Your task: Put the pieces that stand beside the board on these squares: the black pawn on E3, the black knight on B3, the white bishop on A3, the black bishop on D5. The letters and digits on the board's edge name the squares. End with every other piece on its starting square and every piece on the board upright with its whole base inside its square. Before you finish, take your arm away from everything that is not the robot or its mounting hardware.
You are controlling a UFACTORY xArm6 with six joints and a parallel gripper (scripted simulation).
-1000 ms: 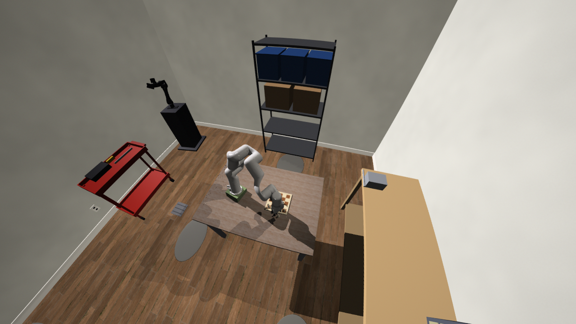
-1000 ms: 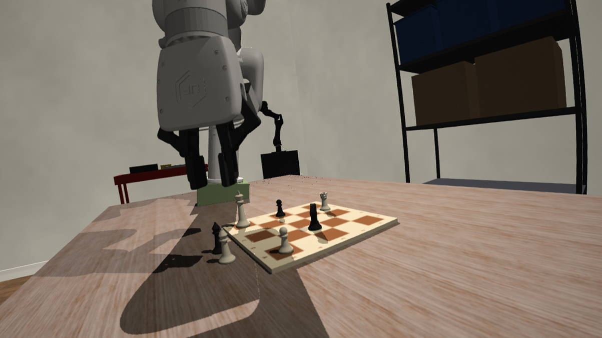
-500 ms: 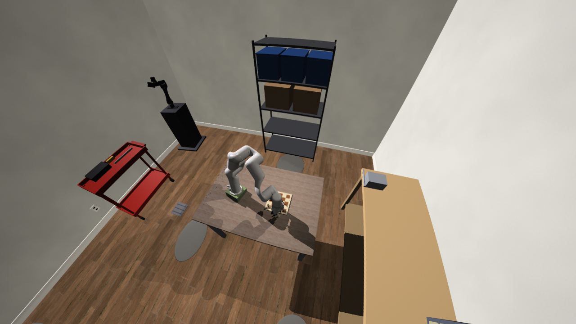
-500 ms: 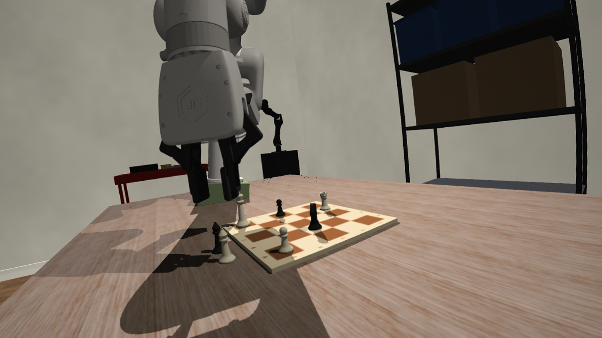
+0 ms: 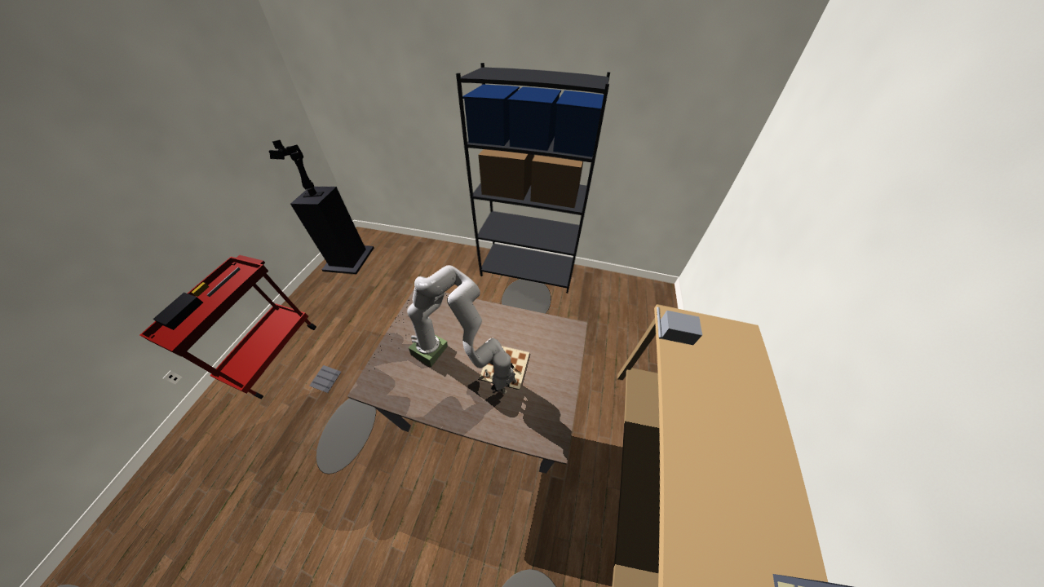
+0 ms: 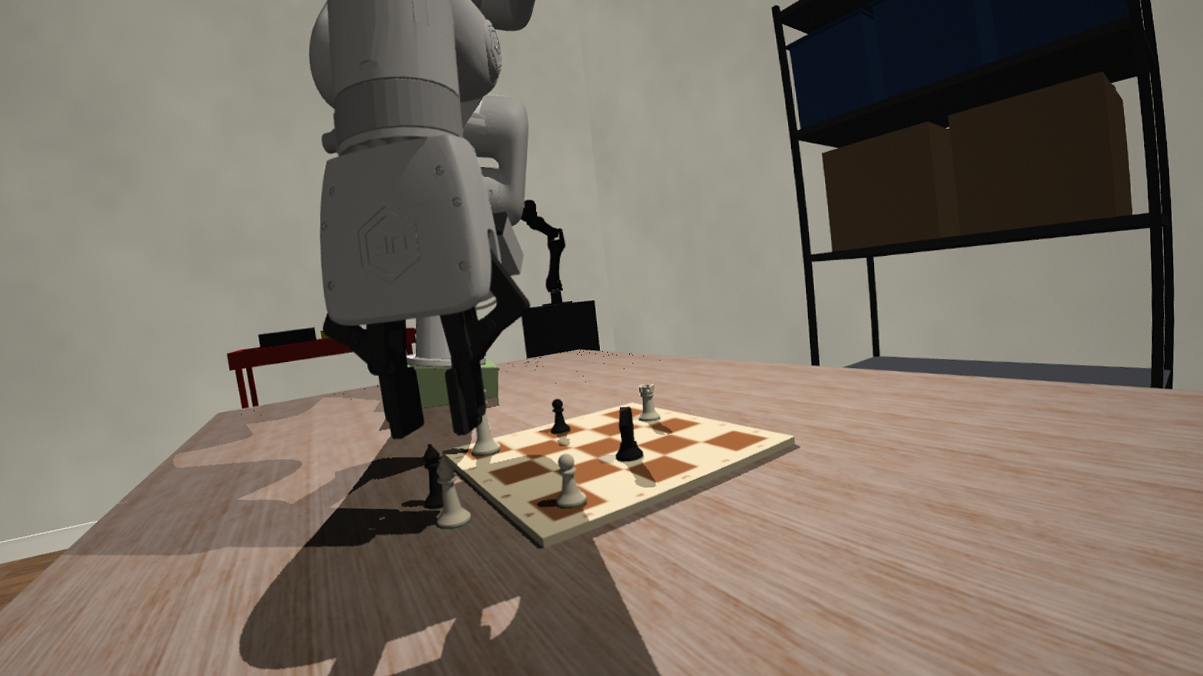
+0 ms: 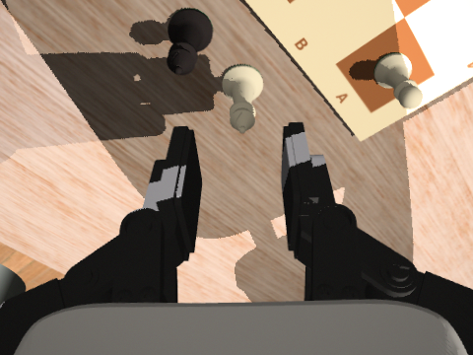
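Observation:
My gripper (image 5: 498, 392) (image 6: 436, 429) (image 7: 239, 152) is partly open and empty, above the table left of the board (image 6: 504, 508) (image 7: 320, 71). The white bishop (image 6: 451, 506) (image 7: 242, 85) stands upright on the table below the fingers, a little ahead of them in the wrist view. The black bishop (image 6: 433, 487) (image 7: 190, 31) stands upright close beside it, farther from the board's near corner. The black knight (image 6: 627, 440) stands on a light square, seemingly B3. The black pawn (image 6: 558, 418) stands upright near the board's far left side, its square hard to read.
A white pawn (image 6: 569, 484) (image 7: 394, 71) stands on the corner brown square by letter A. A tall white king (image 6: 484, 443), partly hidden by a finger, stands at the board's left corner. A white rook (image 6: 648, 404) stands near the back. The arm's shadow covers the bishops' area.

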